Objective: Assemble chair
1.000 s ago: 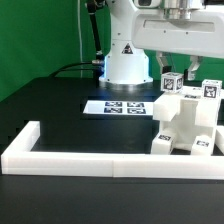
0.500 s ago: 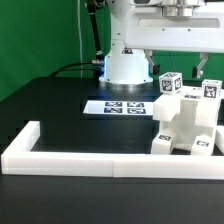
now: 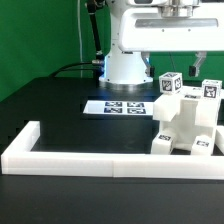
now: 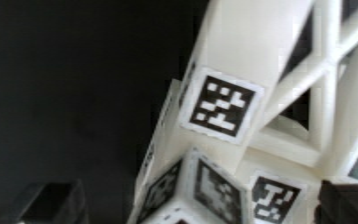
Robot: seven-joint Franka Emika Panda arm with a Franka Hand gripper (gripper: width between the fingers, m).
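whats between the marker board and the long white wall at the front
Only bare black table: in the exterior view nothing lies between the marker board and the front white wall.

1. We can read no words, brands or numbers anywhere.
2. We see only black-and-white marker tags: on the white chair parts [image 3: 185, 118] below the jaws, and on the marker board [image 3: 118, 106] nearby.

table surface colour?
Black table, clearest in the exterior view.
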